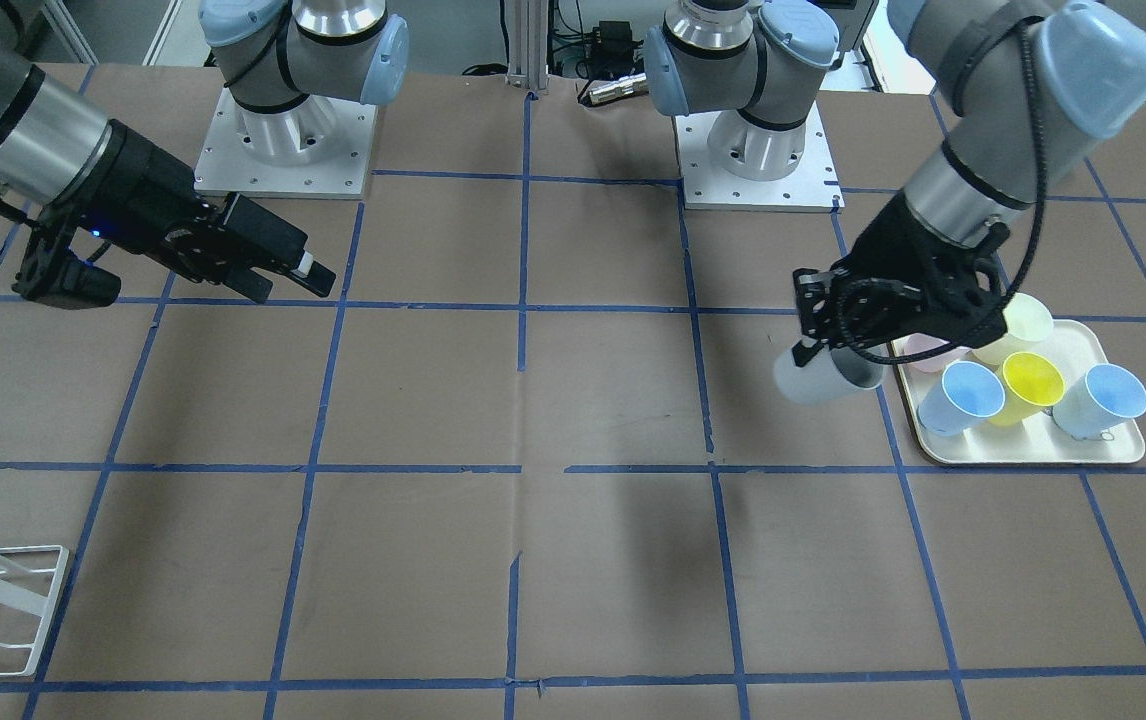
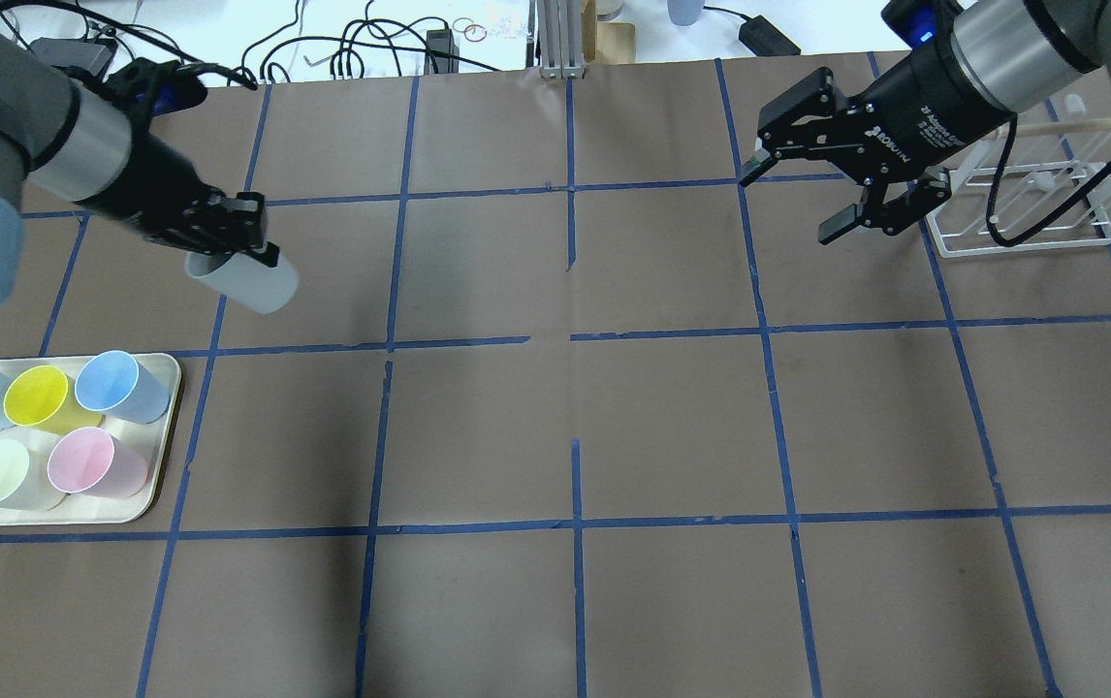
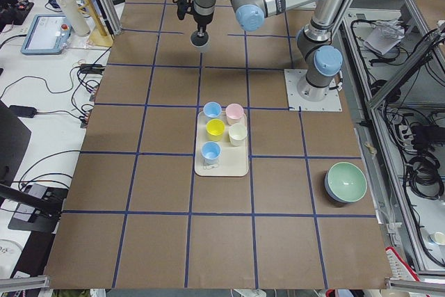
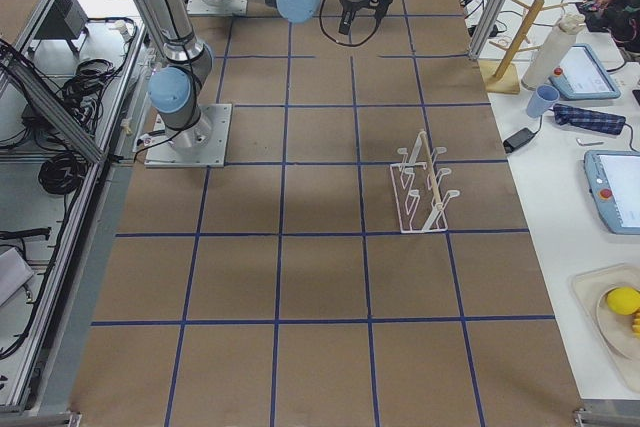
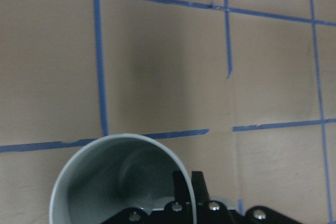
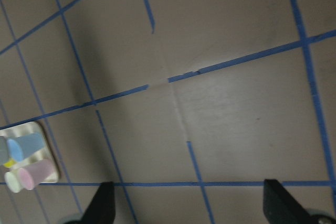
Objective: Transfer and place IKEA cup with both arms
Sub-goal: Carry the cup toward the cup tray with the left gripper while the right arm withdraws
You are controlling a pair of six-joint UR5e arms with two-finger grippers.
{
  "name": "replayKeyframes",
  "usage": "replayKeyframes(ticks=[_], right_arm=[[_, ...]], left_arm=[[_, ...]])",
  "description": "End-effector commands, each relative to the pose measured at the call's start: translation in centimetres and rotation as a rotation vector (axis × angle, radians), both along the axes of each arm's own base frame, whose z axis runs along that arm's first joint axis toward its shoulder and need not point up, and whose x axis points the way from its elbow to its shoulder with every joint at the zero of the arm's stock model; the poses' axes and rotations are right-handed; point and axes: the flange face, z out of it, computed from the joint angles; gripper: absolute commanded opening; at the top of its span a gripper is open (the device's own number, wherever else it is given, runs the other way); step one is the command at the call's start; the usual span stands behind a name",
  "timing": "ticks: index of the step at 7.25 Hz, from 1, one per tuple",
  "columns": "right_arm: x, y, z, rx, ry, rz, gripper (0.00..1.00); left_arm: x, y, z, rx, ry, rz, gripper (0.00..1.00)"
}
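Note:
The pale grey IKEA cup (image 2: pixel 250 283) hangs tilted above the table, held by its rim in my left gripper (image 2: pixel 243 254), which is shut on it. In the front view the cup (image 1: pixel 818 377) sits under the left gripper (image 1: pixel 833 345), just beside the tray. In the left wrist view the cup's open mouth (image 5: pixel 121 182) faces the camera, with one finger inside the wall and one outside it. My right gripper (image 2: pixel 790 202) is open and empty above the table's far right part. It also shows in the front view (image 1: pixel 288 285) and in the right wrist view (image 6: pixel 190 208).
A cream tray (image 2: pixel 163 465) at the left front holds blue, yellow, pale green and pink cups; it also shows in the front view (image 1: pixel 1033 455). A white wire rack (image 2: pixel 1021 208) stands behind the right gripper. A green bowl (image 3: pixel 345 182) sits near the left end.

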Motion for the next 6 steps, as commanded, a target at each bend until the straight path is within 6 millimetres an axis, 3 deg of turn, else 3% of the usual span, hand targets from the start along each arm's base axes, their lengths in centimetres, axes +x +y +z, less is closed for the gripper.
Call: replayKeyframes(ticks=[1, 2, 3, 4, 5, 6], right_arm=[[-0.1, 4.0, 2.4, 0.016, 0.312, 0.051, 1.00], [-0.6, 4.3, 2.1, 0.041, 0.421, 0.073, 1.00], [0.5, 4.6, 2.1, 0.038, 0.438, 0.099, 1.00], [1.1, 4.5, 0.9, 0.052, 0.424, 0.117, 1.00], [1.0, 4.1, -0.1, 0.067, 0.432, 0.119, 1.00], [1.3, 4.1, 0.4, 0.054, 0.431, 0.122, 1.00]], left_arm=[[11.9, 3.2, 0.0, 0.036, -0.145, -0.218, 0.00], [17.1, 5.0, -0.2, 0.034, -0.186, -0.338, 0.00], [21.8, 6.9, -0.6, 0.032, -0.208, -0.436, 0.00], [25.4, 8.5, -1.2, 0.026, -0.201, -0.506, 0.00], [28.0, 9.3, -1.7, 0.008, -0.233, -0.602, 0.00], [30.0, 9.6, -2.1, 0.013, -0.297, -0.701, 0.00]])
